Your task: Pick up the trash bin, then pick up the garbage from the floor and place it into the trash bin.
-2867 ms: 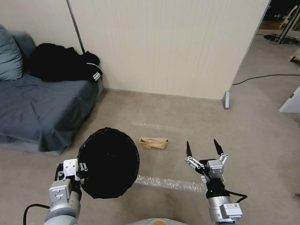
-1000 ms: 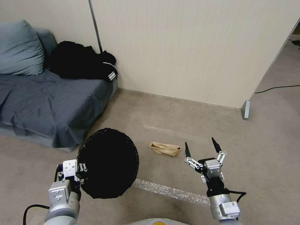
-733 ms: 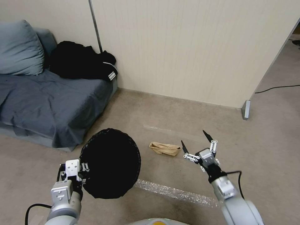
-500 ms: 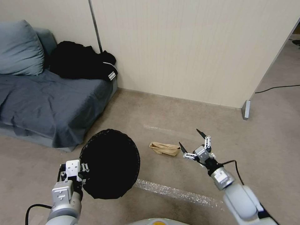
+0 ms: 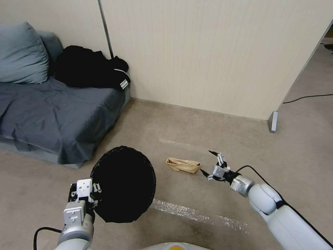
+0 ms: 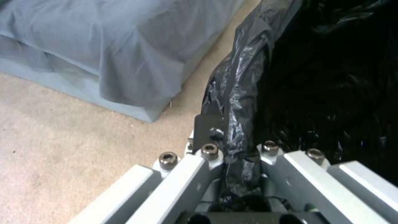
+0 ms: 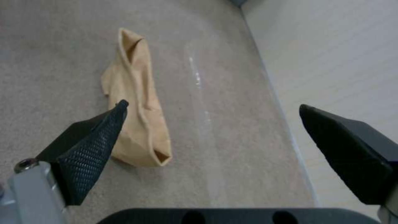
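While left tool [image 5: 91, 194] grips one trash bin [image 5: 125, 184], right tool [image 5: 208, 162] gapes beside one paper bag [image 5: 183, 165].

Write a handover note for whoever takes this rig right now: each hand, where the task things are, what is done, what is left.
Left hand: shut on the trash bin's bag-lined rim, bin held off the floor, mouth tilted toward the camera.
Right hand: open, low over the carpet, just right of the tan paper bag, not touching it.
Done: bin picked up.
Left: grasp the paper bag and drop it into the bin.
The black clothing on the sofa is not garbage.
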Available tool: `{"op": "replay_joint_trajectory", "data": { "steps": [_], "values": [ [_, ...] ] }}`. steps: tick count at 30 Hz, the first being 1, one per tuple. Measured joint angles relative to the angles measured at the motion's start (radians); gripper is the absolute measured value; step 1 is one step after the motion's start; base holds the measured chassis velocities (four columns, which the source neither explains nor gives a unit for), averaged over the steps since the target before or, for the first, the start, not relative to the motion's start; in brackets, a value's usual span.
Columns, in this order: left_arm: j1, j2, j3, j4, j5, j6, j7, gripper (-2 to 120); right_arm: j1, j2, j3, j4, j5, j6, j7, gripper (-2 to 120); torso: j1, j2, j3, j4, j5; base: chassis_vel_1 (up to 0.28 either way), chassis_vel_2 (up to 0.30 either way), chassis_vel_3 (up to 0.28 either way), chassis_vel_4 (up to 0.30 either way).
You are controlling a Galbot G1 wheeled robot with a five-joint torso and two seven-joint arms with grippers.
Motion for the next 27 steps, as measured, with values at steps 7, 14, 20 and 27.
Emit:
{"op": "replay_joint_trajectory", "data": {
  "steps": [7, 14, 20, 27],
  "values": [
    [0.005, 0.001, -0.004, -0.002, 0.000, 0.000, -0.002, 1, 0.071, 0.049, -0.046, -0.116, -0.032, 0.044, -0.015, 100, 0.000, 0.000, 0.000, 0.0000, 0.0000, 0.000, 0.000, 0.000, 0.000],
    [0.007, 0.000, -0.002, -0.003, 0.003, 0.001, -0.004, 1, 0.115, 0.128, -0.064, -0.219, -0.061, 0.071, -0.023, 100, 0.000, 0.000, 0.000, 0.0000, -0.0001, 0.000, 0.000, 0.000, 0.000],
    [0.009, -0.001, -0.002, -0.006, 0.006, 0.001, -0.004, 1, 0.147, 0.191, -0.071, -0.313, -0.082, 0.099, -0.027, 100, 0.000, 0.000, 0.000, -0.0002, -0.0001, 0.000, 0.000, 0.000, 0.000],
    [0.012, -0.004, 0.003, -0.006, 0.011, 0.000, -0.005, 1, 0.213, 0.271, -0.055, -0.460, -0.126, 0.148, -0.026, 100, 0.000, 0.000, 0.000, 0.0000, 0.0000, 0.000, 0.000, 0.000, 0.000]
  ]
}}
